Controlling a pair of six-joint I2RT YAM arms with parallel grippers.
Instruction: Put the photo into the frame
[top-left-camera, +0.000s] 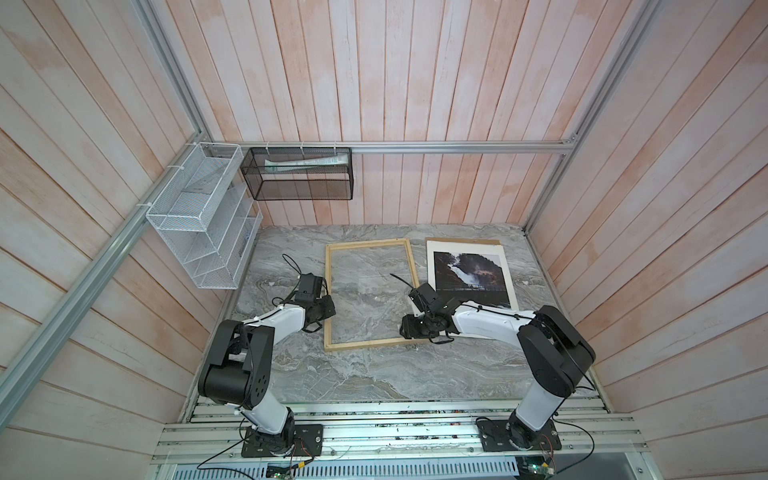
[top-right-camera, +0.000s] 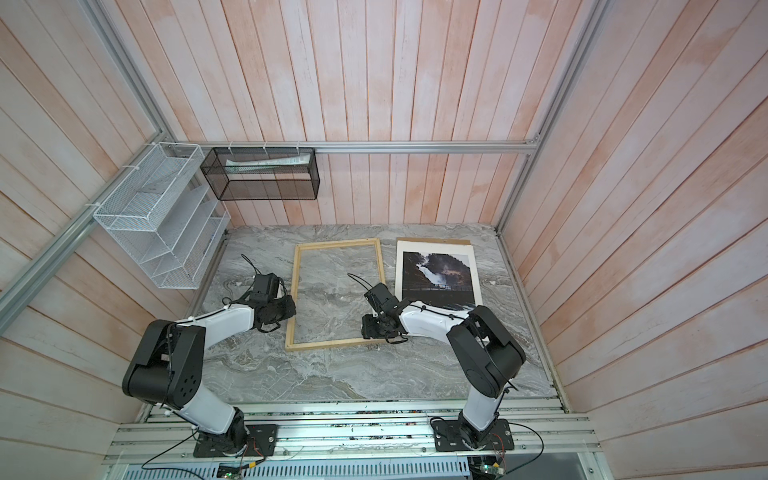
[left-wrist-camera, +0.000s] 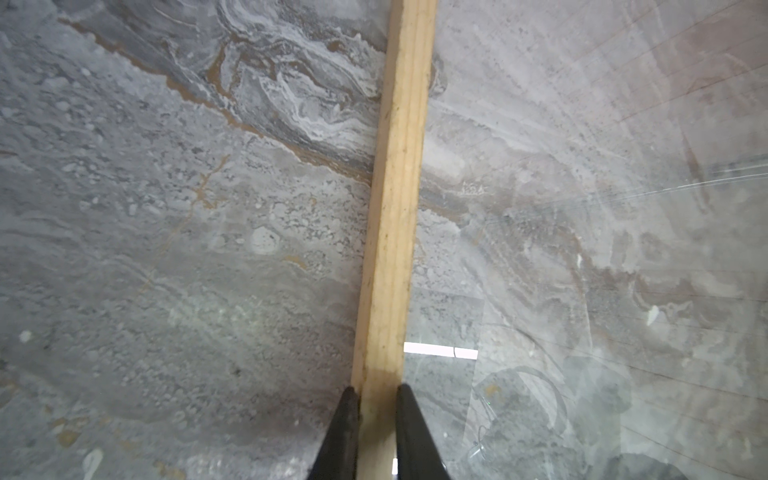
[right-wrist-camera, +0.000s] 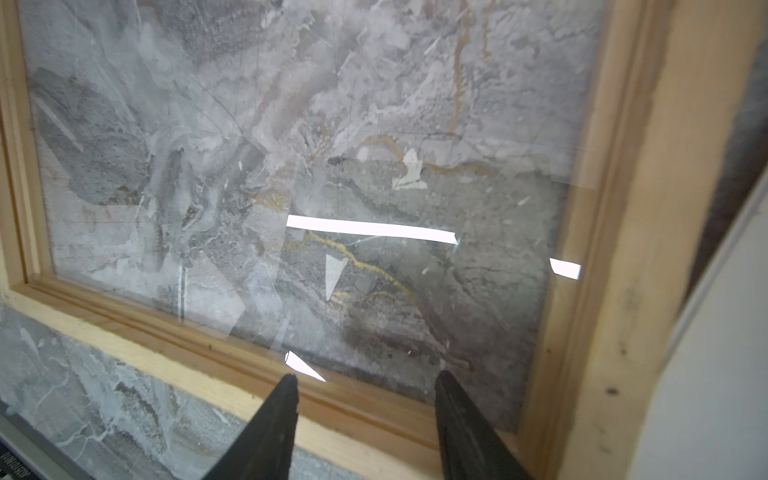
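Near tabletop (top-left-camera: 374, 374) lies open — frame (top-left-camera: 374, 343) and photo (top-left-camera: 471, 270) crowd the far half.

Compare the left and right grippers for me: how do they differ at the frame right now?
The left gripper is shut on one long side rail of the frame; the right gripper stands open, holding nothing. The left gripper straddles that rail, a finger each side; the right gripper hangs over the frame's near corner, one finger above the near rail, one above the pane. Both sit low at the frame; neither touches the photo.
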